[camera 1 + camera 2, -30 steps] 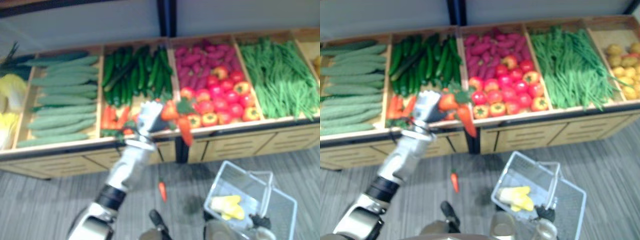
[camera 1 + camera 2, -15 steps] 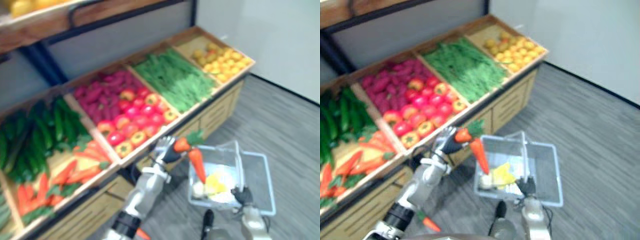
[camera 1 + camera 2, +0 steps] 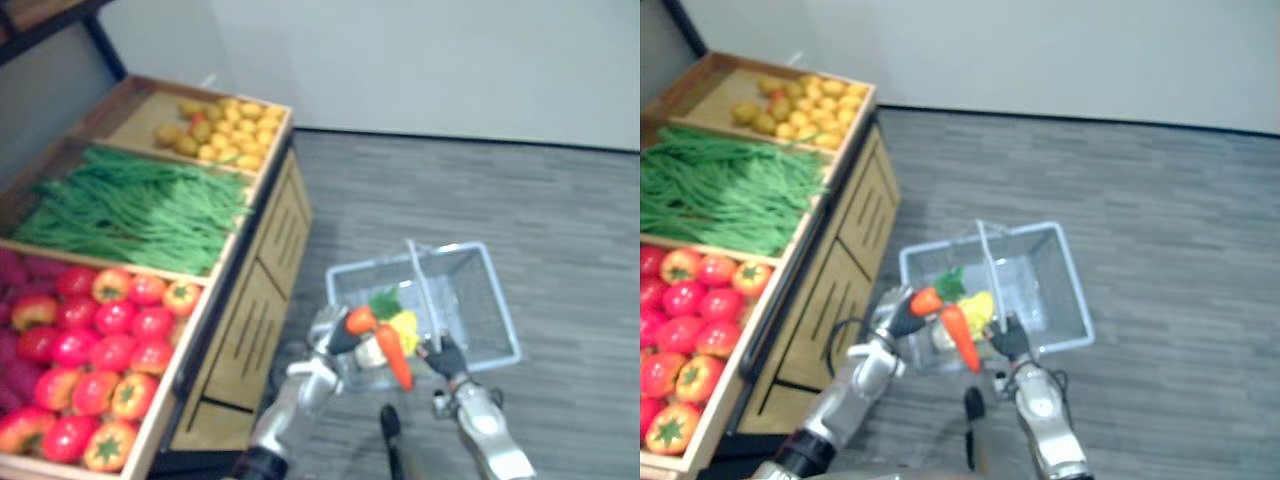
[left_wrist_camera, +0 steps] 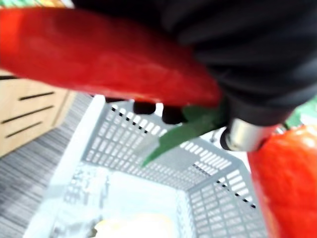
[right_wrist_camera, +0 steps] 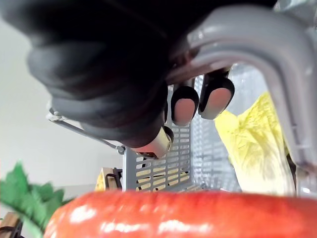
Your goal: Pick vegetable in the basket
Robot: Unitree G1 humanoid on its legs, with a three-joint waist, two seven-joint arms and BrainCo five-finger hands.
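My left hand (image 3: pixel 325 337) is shut on two orange carrots with green tops. One carrot (image 3: pixel 361 320) lies across the fingers and a longer carrot (image 3: pixel 394 357) hangs point down at the near left rim of the grey wire basket (image 3: pixel 482 292). In the left wrist view a carrot (image 4: pixel 99 54) lies under the dark fingers, with the basket's mesh (image 4: pixel 148 158) just below. My right hand (image 3: pixel 443 356) is shut on the basket's handle (image 5: pixel 257 64) and holds the basket above the floor. A yellow leafy vegetable (image 3: pixel 978 308) lies inside the basket.
A wooden produce stand runs along my left, with red and orange tomatoes (image 3: pixel 95 340), green beans (image 3: pixel 130 205) and small yellow produce (image 3: pixel 225 125) in its bins. Its drawer fronts (image 3: pixel 255 310) face the basket. Grey plank floor (image 3: pixel 480 190) spreads to the right up to a pale wall.
The whole picture has swung right along the stand. My left hand has carried the carrots from the stand's edge to the basket's near rim. The right hand still holds the handle.
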